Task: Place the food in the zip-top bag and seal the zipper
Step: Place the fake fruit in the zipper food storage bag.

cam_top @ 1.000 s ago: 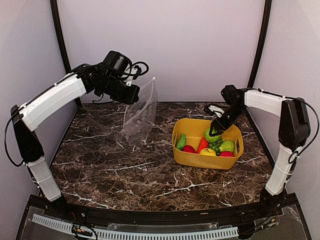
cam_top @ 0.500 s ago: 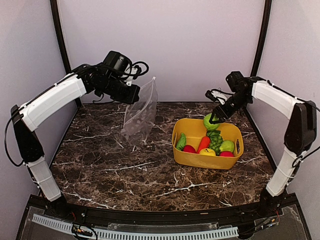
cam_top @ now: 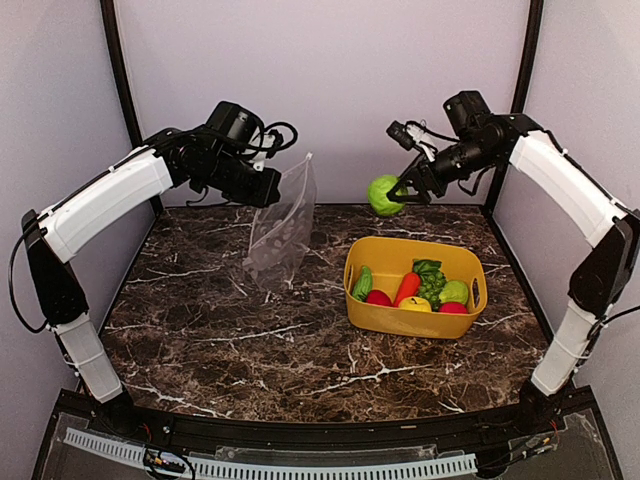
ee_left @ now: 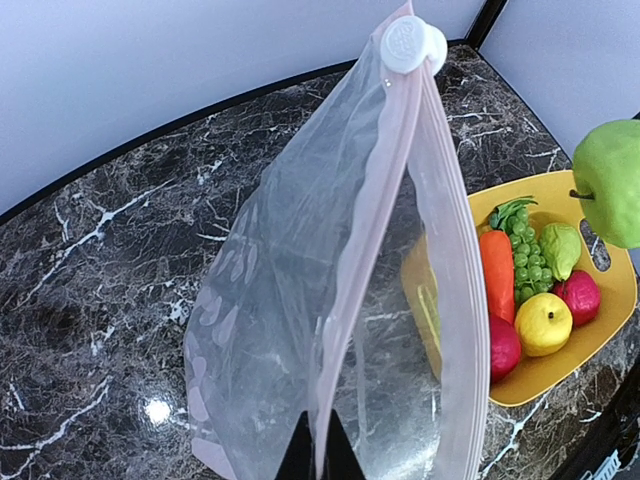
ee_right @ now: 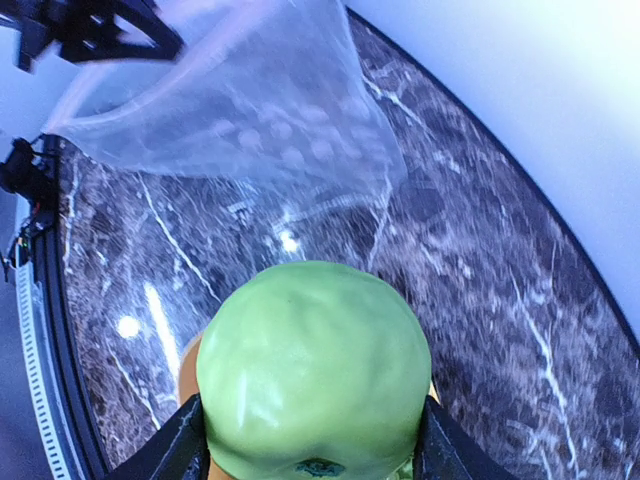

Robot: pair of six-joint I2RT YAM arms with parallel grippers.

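Note:
My left gripper (cam_top: 268, 190) is shut on the pinkish mouth strip of the clear zip-top bag (cam_top: 282, 232) and holds it hanging above the table at the back left. In the left wrist view the bag (ee_left: 300, 330) gapes open, its white slider tab (ee_left: 406, 44) at the far end of the zipper (ee_left: 372, 210). My right gripper (cam_top: 398, 192) is shut on a green toy apple (cam_top: 382, 195) in the air between bag and basket; it fills the right wrist view (ee_right: 315, 370). The other food lies in the yellow basket (cam_top: 400, 318): red balls, yellow apple, carrot (cam_top: 406, 288), grapes, cucumber.
The yellow basket also shows in the left wrist view (ee_left: 530, 375). The marble table (cam_top: 250, 350) is walled by pale panels with black corner posts (cam_top: 520, 90). The bag's lower corner hangs near the tabletop.
My right gripper lifted the green apple out of the basket and carried it up and left towards the bag. The left arm and the bag have not moved.

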